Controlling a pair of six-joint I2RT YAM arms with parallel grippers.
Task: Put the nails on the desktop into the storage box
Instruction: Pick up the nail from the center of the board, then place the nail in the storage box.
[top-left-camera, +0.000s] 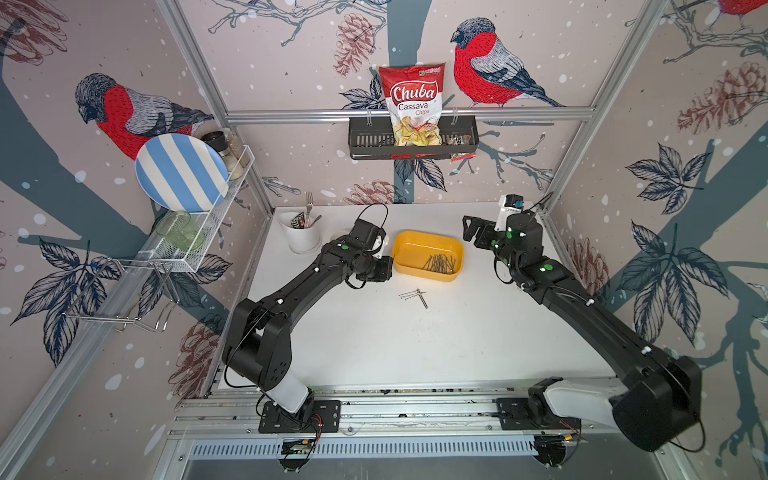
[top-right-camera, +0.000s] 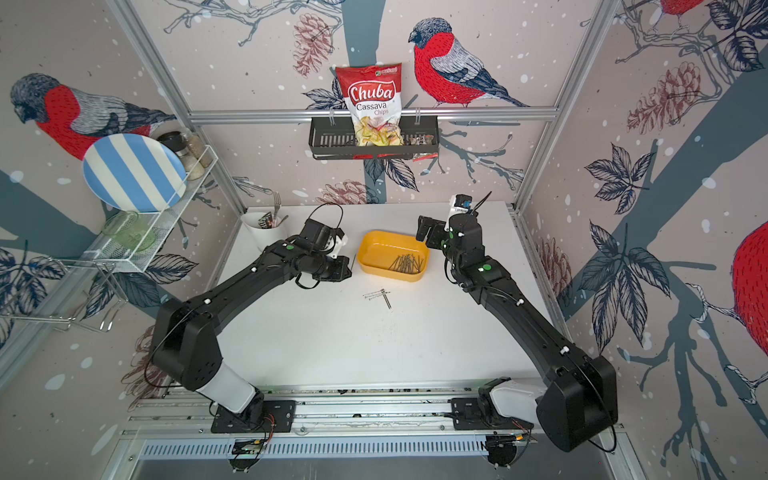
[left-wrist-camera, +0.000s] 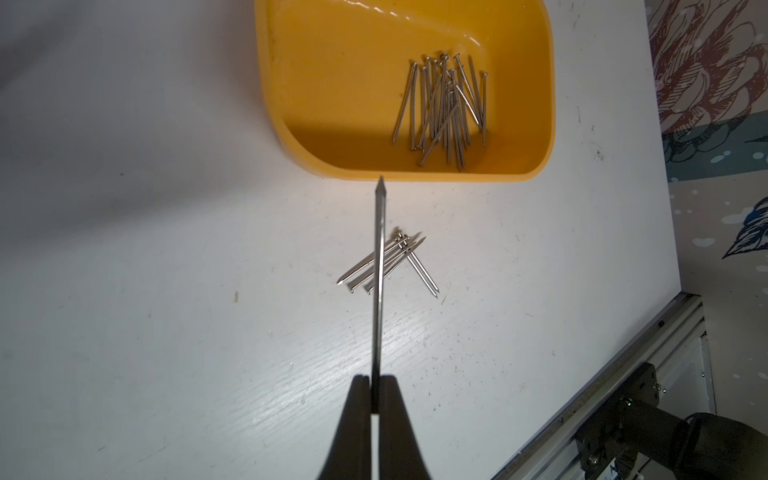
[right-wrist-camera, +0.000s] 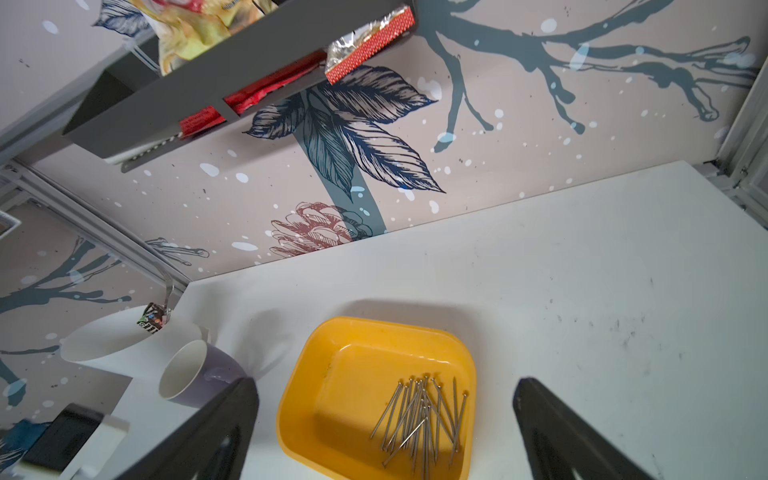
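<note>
Beside the storage box (left-wrist-camera: 286, 104), my left gripper (left-wrist-camera: 375, 380) clamps one nail (left-wrist-camera: 379, 266) over loose nails (left-wrist-camera: 420, 271) on desktop (left-wrist-camera: 166, 291); right gripper (right-wrist-camera: 386, 380) jaws apart.

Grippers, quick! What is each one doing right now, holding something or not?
Left gripper: fingers shut on one nail.
Right gripper: fingers wide open, holding nothing.

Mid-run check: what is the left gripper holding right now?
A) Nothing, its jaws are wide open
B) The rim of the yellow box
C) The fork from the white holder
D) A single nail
D: the left wrist view shows the left gripper shut on a nail, its tip pointing toward the storage box.
</note>
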